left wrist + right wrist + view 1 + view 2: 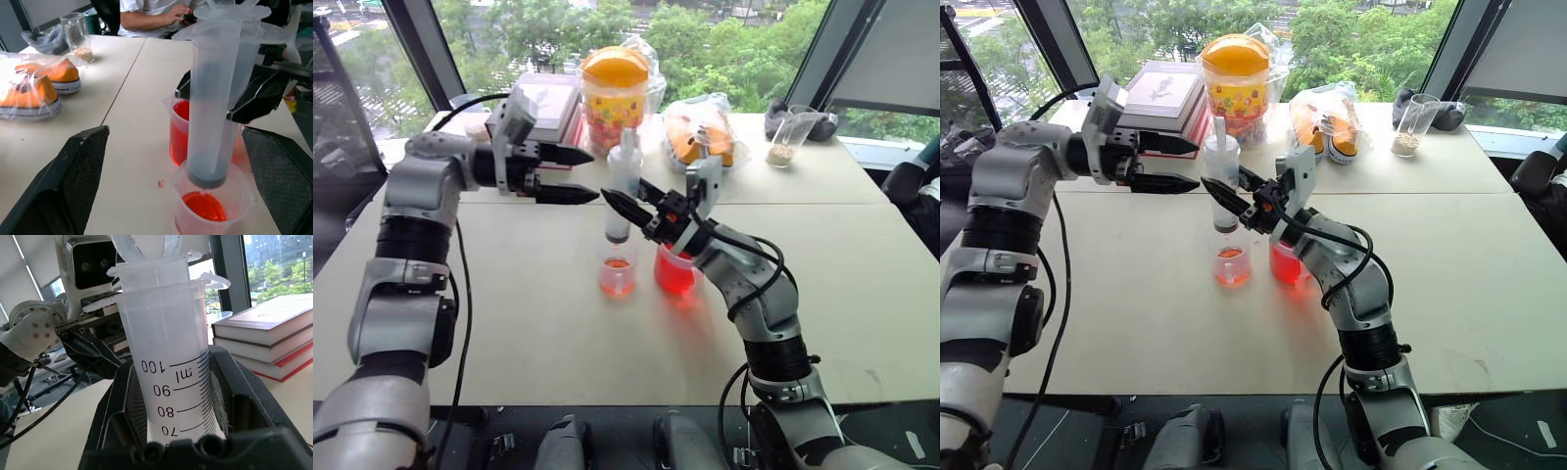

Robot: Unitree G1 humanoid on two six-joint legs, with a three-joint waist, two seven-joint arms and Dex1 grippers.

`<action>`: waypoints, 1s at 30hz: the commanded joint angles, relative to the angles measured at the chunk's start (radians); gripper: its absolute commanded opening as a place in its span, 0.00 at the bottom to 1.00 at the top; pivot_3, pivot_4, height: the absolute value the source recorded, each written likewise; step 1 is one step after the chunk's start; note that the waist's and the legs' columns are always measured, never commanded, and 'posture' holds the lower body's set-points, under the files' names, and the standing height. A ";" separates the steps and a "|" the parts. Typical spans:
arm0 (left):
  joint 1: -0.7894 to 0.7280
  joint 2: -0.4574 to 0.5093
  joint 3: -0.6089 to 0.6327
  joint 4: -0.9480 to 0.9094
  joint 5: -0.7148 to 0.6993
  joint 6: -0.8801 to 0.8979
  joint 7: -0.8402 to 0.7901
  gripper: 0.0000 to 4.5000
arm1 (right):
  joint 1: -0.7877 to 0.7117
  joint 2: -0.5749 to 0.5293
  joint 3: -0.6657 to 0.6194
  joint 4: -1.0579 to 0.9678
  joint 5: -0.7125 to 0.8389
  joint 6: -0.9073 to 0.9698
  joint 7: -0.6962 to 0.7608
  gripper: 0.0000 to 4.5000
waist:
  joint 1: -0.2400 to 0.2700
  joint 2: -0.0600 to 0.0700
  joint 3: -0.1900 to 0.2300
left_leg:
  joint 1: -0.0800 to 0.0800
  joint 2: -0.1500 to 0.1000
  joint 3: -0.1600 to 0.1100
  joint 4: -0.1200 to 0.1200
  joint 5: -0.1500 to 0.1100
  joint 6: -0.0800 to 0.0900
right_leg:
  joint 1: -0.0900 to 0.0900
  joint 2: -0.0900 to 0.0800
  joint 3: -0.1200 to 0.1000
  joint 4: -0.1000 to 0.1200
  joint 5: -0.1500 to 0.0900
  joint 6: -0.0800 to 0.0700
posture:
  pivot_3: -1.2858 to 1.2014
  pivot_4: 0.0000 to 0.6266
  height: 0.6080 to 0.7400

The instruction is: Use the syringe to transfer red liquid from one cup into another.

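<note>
Holding the syringe upright, the right gripper has its jaws clamped on the barrel, with the dark plunger seal low in the tube and the tip just inside the small beaker. That beaker already holds a shallow pool of red liquid. The red measuring cup stands just beside it at its 3 o'clock on the surface. The left gripper has its jaws wide apart at the syringe's 9 o'clock, clear of the plunger top. Discharge into the beaker looks finished or nearly so. Next, I judge, the syringe must lift clear and shift off to the right, away from both cups, kept vertical to avoid drips.
</note>
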 commanded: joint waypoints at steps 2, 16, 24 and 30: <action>0.052 0.026 0.007 -0.111 -0.028 0.033 -0.027 0.99 | -0.015 0.002 -0.016 -0.044 0.021 -0.022 -0.001 0.31 | 0.000 0.000 0.000 | 0.000 0.000 0.000 0.000 0.000 0.000 | 0.000 0.000 0.000 0.000 0.000 0.000 | 0.52 0.24 1.00; 0.096 -0.022 0.010 -0.169 -0.047 0.049 0.021 0.99 | -0.327 -0.164 -0.389 -0.127 0.365 0.528 -0.398 0.31 | 0.005 0.000 0.000 | 0.000 0.000 0.000 0.000 0.000 0.000 | 0.000 -0.001 0.000 0.000 0.000 0.000 | 0.52 0.24 1.00; 0.115 -0.070 -0.004 -0.171 -0.048 0.024 0.031 0.99 | -0.515 -0.503 -0.459 0.147 0.337 1.154 -0.572 0.31 | 0.003 0.000 0.000 | -0.001 0.000 0.001 -0.001 0.000 0.001 | -0.001 -0.002 0.001 -0.002 -0.001 -0.003 | 0.52 0.24 1.00; 0.133 -0.078 -0.007 -0.184 -0.050 0.014 0.040 0.99 | -0.414 -0.659 -0.292 0.290 0.354 1.187 -0.446 0.31 | -0.004 0.000 0.000 | -0.001 0.000 0.002 -0.003 -0.001 0.002 | -0.002 -0.001 0.002 -0.004 -0.001 -0.002 | 0.52 0.24 1.00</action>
